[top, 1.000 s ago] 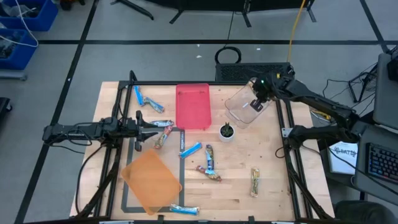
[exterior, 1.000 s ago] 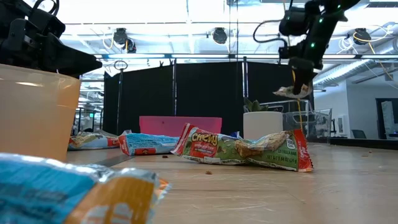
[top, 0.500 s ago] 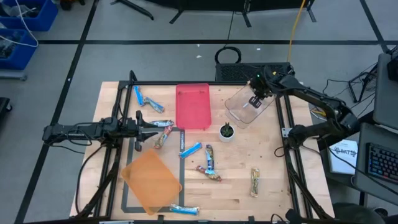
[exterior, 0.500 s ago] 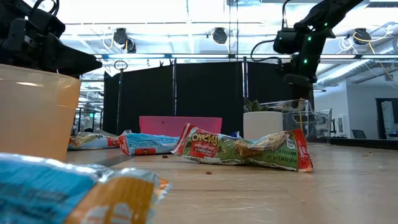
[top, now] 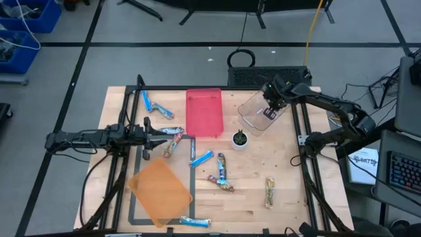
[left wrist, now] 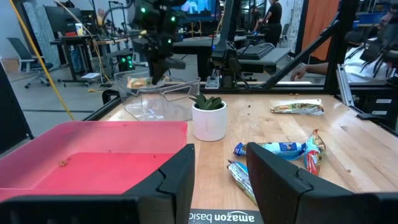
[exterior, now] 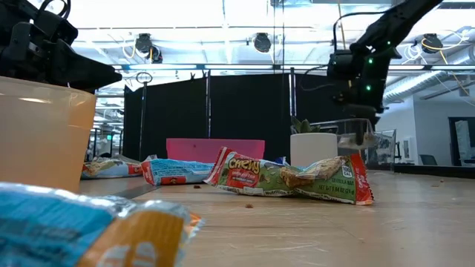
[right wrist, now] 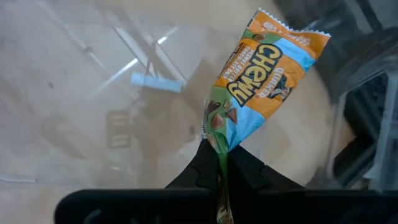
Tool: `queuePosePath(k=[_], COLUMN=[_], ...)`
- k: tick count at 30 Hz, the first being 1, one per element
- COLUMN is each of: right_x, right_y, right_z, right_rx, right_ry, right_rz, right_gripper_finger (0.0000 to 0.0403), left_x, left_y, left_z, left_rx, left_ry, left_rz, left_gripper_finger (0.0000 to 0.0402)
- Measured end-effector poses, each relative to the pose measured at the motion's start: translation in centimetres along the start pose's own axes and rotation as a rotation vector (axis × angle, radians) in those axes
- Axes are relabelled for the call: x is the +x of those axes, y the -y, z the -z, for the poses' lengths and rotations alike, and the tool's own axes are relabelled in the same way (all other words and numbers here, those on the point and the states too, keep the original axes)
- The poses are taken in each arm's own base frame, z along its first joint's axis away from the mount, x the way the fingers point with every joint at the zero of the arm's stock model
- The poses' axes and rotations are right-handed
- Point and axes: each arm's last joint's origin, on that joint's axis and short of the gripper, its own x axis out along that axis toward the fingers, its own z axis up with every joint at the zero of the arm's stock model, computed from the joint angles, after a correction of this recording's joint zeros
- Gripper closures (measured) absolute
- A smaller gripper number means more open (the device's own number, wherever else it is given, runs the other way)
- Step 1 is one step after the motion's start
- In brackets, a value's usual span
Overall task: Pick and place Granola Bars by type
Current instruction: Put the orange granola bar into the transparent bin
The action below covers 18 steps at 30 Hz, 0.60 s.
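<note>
We see a pink tray [top: 204,113] at the wooden table's [top: 289,184] far middle, a clear plastic bin [top: 253,113] to its right, a small potted plant in a white cup [top: 240,139] between them, and an orange bin [top: 160,191] near the front left.

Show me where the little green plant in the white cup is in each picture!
High view: the potted plant sits mid-table, just below the clear bin.
Low view: the white cup stands right of centre, beside the clear bin.
Left wrist view: centre, by the pink tray.
Right wrist view: not in it.
Shared landmark: the clear bin.
</note>
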Motion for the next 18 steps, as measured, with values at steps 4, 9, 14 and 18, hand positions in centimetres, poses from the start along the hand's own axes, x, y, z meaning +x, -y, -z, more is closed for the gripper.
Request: queuePosePath(k=[4, 9, 14, 18], right_x=[0.7, 1.4, 2.8, 3.5], right_y=[-0.2, -0.4, -0.7, -0.8], right_z=[0.5, 0.7, 1.0, 0.9], right_rx=[-0.023, -0.050, -0.081, -0.097], right_ry=[0.002, 0.027, -0.033, -0.056], right_rz=[0.002, 0.007, -0.012, -0.035], right_gripper_finger=[0.0397, 0.0397, 0.0397, 0.0396], left_x=[0.0, 0.0, 0.0, 0.0], left_y=[0.0, 0.0, 0.0, 0.0], left_z=[0.0, 0.0, 0.0, 0.0], left_rx=[0.000, 0.000, 0.000, 0.000], left_ry=[0.000, 0.001, 0.001, 0.000], left_rz=[0.000, 0.000, 0.000, 0.000], left_gripper_finger=[0.0254, 0.0254, 0.0254, 0.0254])
